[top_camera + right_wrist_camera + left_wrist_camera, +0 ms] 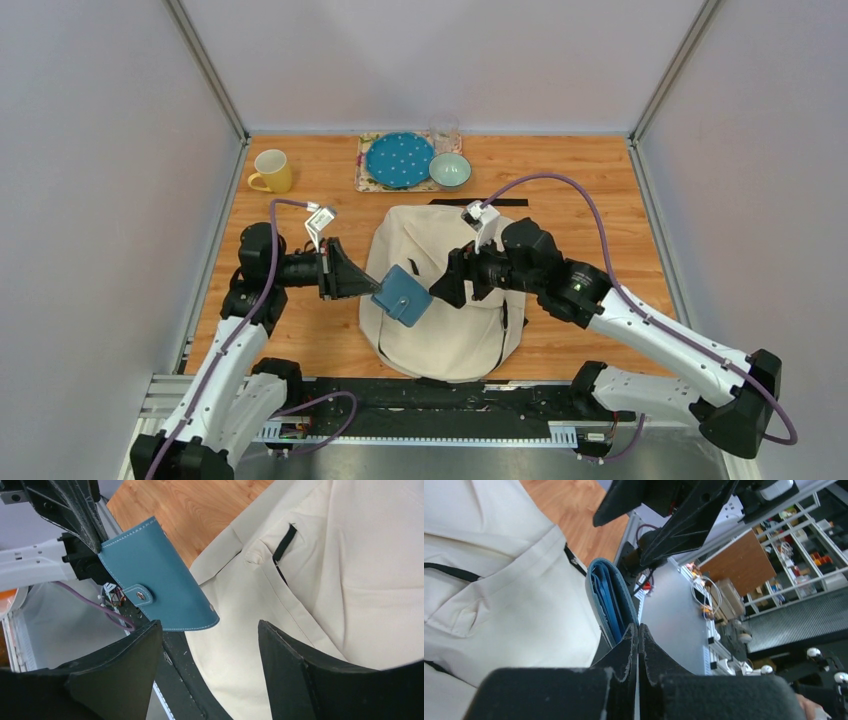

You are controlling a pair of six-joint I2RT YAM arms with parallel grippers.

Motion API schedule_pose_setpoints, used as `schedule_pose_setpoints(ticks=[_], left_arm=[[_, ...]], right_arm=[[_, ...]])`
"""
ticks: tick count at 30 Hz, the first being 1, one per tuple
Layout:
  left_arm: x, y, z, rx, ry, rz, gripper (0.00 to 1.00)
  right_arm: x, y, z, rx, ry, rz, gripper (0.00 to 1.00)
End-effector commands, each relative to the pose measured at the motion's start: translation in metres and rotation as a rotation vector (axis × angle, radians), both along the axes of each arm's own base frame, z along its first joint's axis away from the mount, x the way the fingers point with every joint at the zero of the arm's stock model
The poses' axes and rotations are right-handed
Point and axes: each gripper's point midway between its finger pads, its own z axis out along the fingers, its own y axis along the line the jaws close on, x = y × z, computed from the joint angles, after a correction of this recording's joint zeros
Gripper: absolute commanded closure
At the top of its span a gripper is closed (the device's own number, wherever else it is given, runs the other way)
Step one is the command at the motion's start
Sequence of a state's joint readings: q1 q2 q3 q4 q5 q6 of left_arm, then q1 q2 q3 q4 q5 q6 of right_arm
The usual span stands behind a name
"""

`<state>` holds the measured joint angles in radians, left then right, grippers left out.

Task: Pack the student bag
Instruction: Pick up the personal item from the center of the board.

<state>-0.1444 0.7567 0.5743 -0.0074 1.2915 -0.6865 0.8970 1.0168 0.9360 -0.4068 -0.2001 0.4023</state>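
The cream student bag (pixel 450 300) lies flat in the middle of the wooden table, black straps along its near part. My left gripper (pixel 372 284) is shut on one corner of a teal snap wallet (pixel 402 295) and holds it above the bag's left edge. In the left wrist view the wallet (pixel 609 600) stands edge-on just beyond the closed fingertips (pixel 630 636), with the bag (pixel 499 580) to its left. My right gripper (pixel 440 285) is open and empty, hovering over the bag just right of the wallet. In the right wrist view the wallet (pixel 155 575) hangs ahead of the spread jaws, over the bag (pixel 350 570).
A yellow mug (pixel 272 171) stands at the back left. A blue dotted plate (pixel 399 159) on a patterned mat, a pale green bowl (pixel 450 170) and a clear glass (pixel 445 133) sit along the back edge. Metal frame posts flank the table.
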Motion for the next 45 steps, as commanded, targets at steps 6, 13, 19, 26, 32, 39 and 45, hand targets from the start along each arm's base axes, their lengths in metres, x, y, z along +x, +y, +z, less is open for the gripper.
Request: schedule_pose_setpoints(ticks=[6, 13, 19, 26, 32, 39, 45], left_arm=[[-0.022, -0.01, 0.029, -0.042, -0.201, -0.168, 1.0], [-0.032, -0.017, 0.032, -0.056, -0.239, -0.236, 1.0], [-0.042, -0.025, 0.034, -0.071, -0.274, -0.292, 1.0], [-0.034, -0.027, 0.028, -0.06, -0.26, -0.26, 1.0], [0.015, -0.028, -0.011, 0.117, -0.084, 0.014, 0.48], [0.049, -0.019, -0.035, 0.136, 0.019, 0.292, 0.25], [0.041, -0.02, -0.033, -0.031, 0.058, 0.331, 0.23]], right_arm=[[-0.015, 0.026, 0.032, 0.052, -0.126, 0.274, 0.24], [-0.037, 0.035, 0.034, 0.096, -0.09, 0.438, 0.24], [-0.049, 0.043, 0.033, 0.139, -0.048, 0.526, 0.28], [-0.071, 0.04, 0.033, 0.189, 0.003, 0.628, 0.66], [-0.068, 0.031, 0.029, 0.19, 0.007, 0.527, 0.98], [-0.045, 0.019, 0.01, 0.187, 0.093, 0.247, 1.0], [-0.015, 0.002, 0.015, 0.286, 0.104, -0.046, 1.0]])
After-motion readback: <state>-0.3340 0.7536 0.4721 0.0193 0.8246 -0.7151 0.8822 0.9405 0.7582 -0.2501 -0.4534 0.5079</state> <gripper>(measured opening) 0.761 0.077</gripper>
